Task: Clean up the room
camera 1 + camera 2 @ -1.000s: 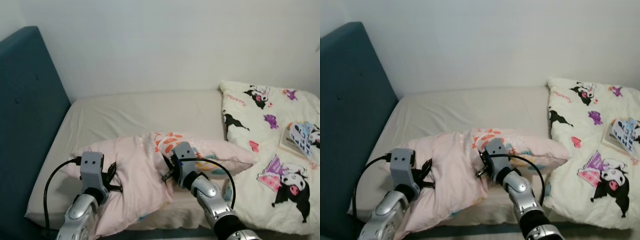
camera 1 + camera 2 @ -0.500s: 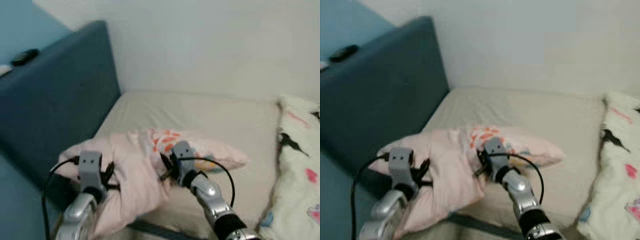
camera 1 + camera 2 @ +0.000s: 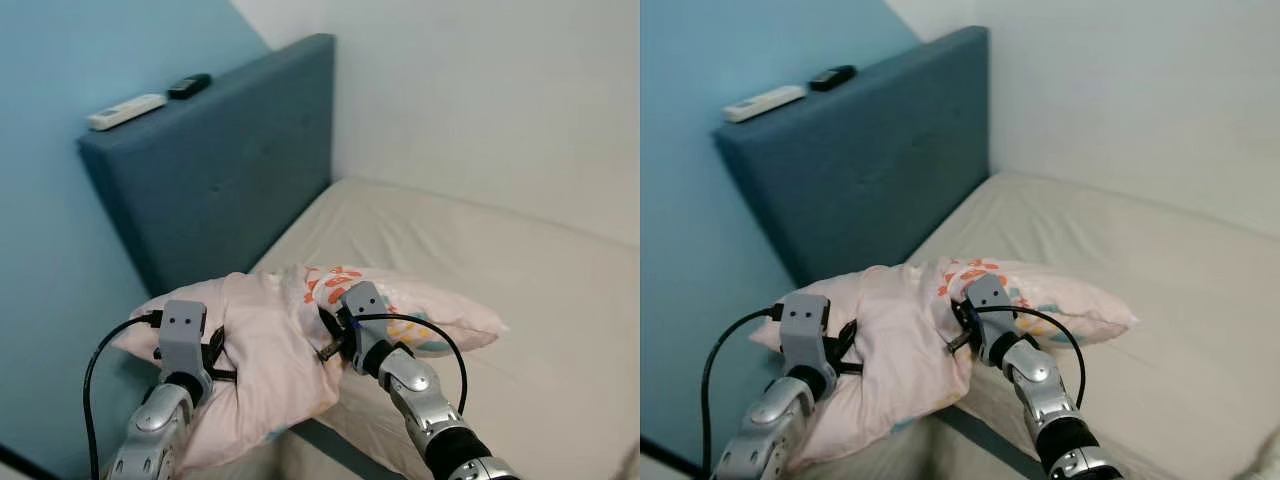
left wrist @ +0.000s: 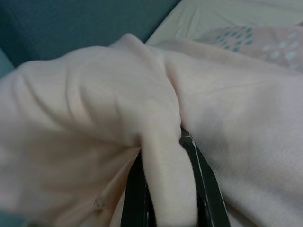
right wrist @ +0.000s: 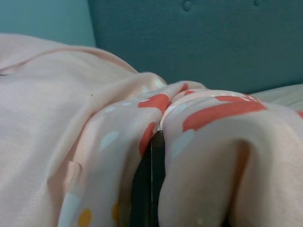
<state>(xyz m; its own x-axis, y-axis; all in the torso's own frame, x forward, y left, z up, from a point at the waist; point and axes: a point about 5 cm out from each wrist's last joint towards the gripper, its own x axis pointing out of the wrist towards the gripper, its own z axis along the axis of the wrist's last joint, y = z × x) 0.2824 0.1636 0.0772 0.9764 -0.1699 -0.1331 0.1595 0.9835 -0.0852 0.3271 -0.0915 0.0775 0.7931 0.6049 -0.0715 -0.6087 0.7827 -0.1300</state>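
A pink pillow with orange and teal print hangs between my two arms, over the near edge of the cream bed. At its left end my left gripper is shut on a bunched fold of the pink cloth. Near the pillow's middle my right gripper is shut on a pinch of the printed cover. The black fingers are mostly buried in fabric.
A dark blue padded headboard stands at the left end of the bed, with a white remote and a black remote on top. A light blue wall is at the left, a white wall behind the bed.
The camera has swung left: the headboard and blue wall now show, and the cartoon-print duvet has gone out of view. Both grippers keep their hold on the pillow.
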